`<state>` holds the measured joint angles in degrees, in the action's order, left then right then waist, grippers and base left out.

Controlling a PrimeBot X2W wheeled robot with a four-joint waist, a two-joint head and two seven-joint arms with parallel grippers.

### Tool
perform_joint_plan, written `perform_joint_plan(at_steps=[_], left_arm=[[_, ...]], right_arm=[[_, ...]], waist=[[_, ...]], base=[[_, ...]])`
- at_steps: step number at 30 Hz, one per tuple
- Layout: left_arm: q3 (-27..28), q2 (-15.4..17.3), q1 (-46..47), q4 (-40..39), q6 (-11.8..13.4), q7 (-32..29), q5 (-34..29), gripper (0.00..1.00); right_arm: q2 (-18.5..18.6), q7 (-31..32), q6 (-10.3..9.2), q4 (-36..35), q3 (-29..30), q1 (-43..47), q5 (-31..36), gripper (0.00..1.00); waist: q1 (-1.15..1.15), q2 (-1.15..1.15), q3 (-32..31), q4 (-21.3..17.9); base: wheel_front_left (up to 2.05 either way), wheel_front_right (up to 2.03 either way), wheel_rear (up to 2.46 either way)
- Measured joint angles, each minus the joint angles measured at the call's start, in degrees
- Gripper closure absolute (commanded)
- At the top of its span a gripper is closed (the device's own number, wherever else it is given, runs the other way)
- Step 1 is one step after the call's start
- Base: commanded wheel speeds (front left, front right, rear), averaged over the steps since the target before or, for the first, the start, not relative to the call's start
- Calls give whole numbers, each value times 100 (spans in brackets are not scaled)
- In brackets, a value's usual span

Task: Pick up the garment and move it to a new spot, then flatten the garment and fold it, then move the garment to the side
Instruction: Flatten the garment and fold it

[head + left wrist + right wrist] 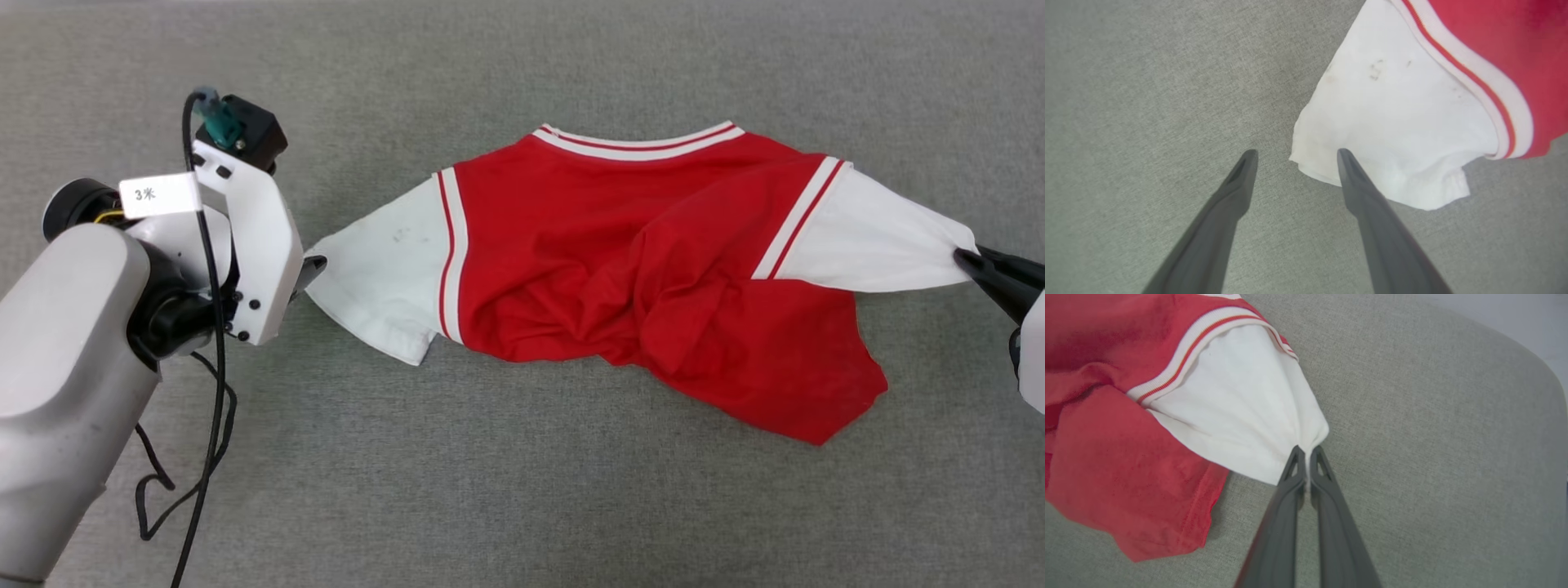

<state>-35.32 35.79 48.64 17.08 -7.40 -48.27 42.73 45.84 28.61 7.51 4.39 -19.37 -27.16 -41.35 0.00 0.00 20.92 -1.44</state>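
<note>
The garment (620, 245) lies rumpled on the grey counter (522, 506) — soft, light, limp jersey, probably best taken by its sleeve ends — right fingers (1287, 486) pinching one white sleeve, left fingers (1235, 192) spread wide at the other's edge.

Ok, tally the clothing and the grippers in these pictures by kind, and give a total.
Garment: 1
Grippers: 2 (left gripper open, right gripper shut on a white sleeve)
Total: 3
</note>
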Motion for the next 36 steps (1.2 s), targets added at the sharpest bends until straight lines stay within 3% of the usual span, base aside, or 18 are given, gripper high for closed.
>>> perform_joint_plan(at_steps=[15,17,24,36], left_arm=[[-1322,153,771,656,1,-411,411,0],[-1454,202,825,655,3,-394,525,100],[-1872,283,823,731,-12,190,641,100],[-1896,316,1049,945,-9,2747,319,100]], right_arm=[[-105,19,0,-69,-42,-255,115,100],[-105,14,0,-60,-48,-304,115,100],[-175,-70,0,11,-169,-381,120,100],[-56,-547,1,293,-242,-669,234,100]], waist=[[-1,0,527,-229],[-1,0,542,-230],[0,0,432,-194],[0,0,-425,-3]], base=[[0,0,0],[0,0,0],[0,0,0],[0,0,0]])
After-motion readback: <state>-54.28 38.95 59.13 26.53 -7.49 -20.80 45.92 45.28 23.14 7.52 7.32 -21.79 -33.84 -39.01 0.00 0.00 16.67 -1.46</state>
